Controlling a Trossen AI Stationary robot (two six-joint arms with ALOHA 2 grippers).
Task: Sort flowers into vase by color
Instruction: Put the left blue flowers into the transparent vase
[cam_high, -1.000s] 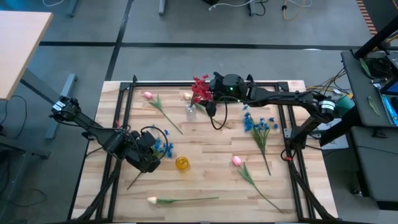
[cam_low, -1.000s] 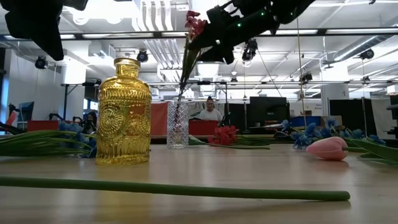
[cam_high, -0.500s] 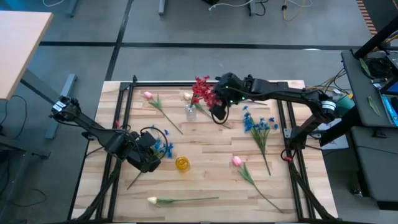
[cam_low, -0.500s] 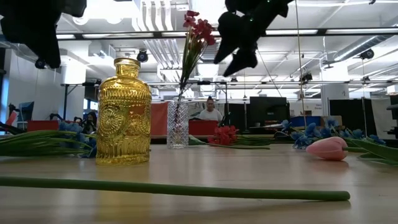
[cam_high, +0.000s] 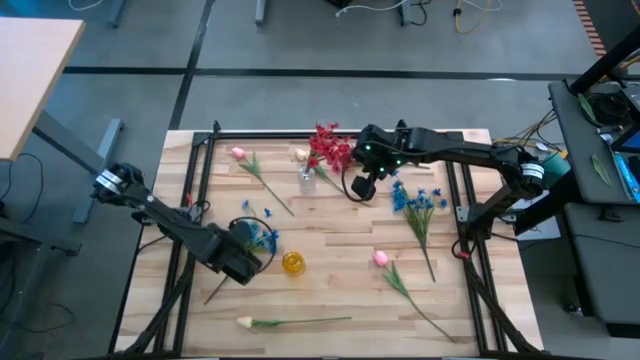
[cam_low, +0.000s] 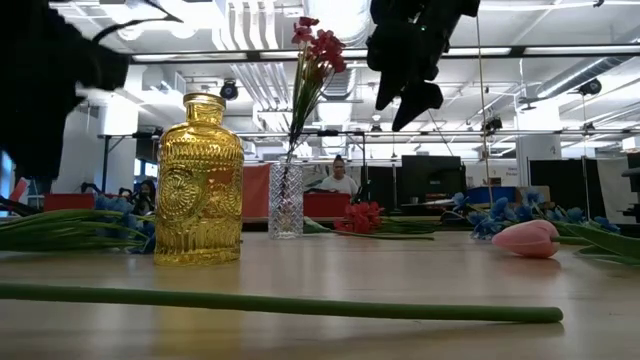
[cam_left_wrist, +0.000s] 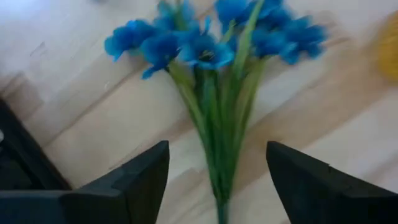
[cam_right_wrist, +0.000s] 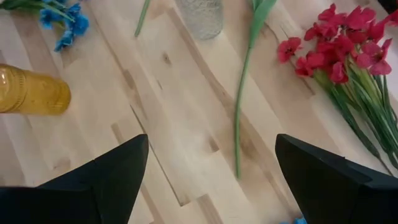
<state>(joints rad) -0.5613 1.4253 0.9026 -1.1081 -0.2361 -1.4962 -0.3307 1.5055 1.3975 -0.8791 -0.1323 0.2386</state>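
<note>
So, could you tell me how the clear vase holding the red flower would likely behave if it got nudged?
The clear vase is narrow and tall, so it probably tips easily. The red flower leans well above its rim, likely making it top-heavy. It looks like glass, so presumably fragile and apt to slide on the smooth wooden table.

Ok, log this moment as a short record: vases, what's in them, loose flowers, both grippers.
clear vase: holds a red flower
yellow vase: no flower seen in it
loose on table: blue flowers, pink tulip, cream tulip
left gripper: open, over a blue bunch by the yellow vase
right gripper: open, empty, beside the clear vase
</note>
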